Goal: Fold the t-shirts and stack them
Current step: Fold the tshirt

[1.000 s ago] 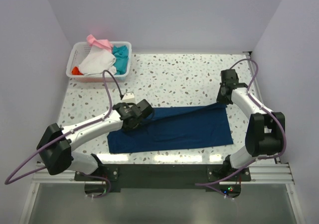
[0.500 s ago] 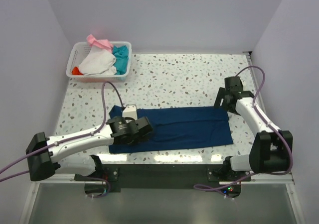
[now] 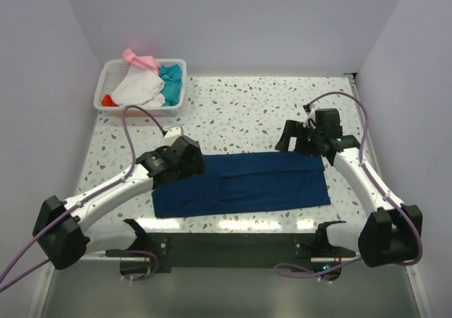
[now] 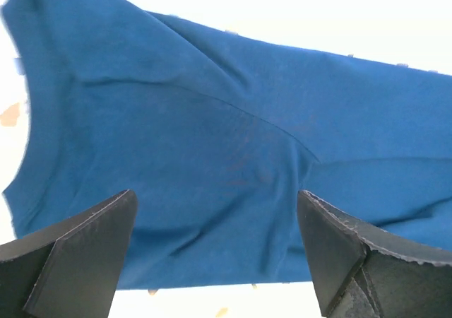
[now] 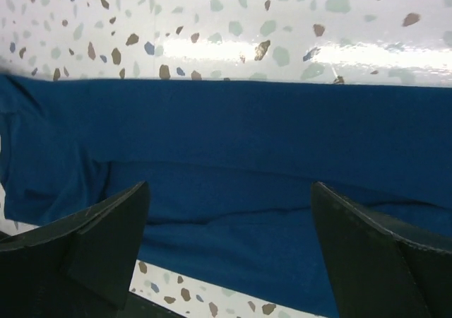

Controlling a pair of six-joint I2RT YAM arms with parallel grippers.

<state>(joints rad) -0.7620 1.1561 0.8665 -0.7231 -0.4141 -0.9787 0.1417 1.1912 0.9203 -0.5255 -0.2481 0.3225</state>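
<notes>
A dark navy t-shirt [image 3: 244, 184] lies flat on the speckled table [image 3: 240, 113], folded into a long strip near the front edge. My left gripper [image 3: 192, 166] hovers over the strip's left end, open and empty, and its wrist view shows the navy cloth [image 4: 212, 106] below the left gripper [image 4: 215, 194]. At the strip's far right corner my right gripper [image 3: 286, 137] is also open and holds nothing. In the right wrist view the right gripper [image 5: 229, 185] hangs above the cloth [image 5: 233, 141]. No print shows on the shirt.
A white plastic basket [image 3: 141, 110] stands at the back left corner. It holds a white tee [image 3: 138, 88], a teal tee [image 3: 170, 78], a pink tee [image 3: 141, 59] and an orange-red tee [image 3: 107, 101]. Walls close in on three sides.
Both grippers opened and let go of the navy shirt, which now lies flat as a folded strip. The left gripper stayed over the left end, and the right one swung leftward.
</notes>
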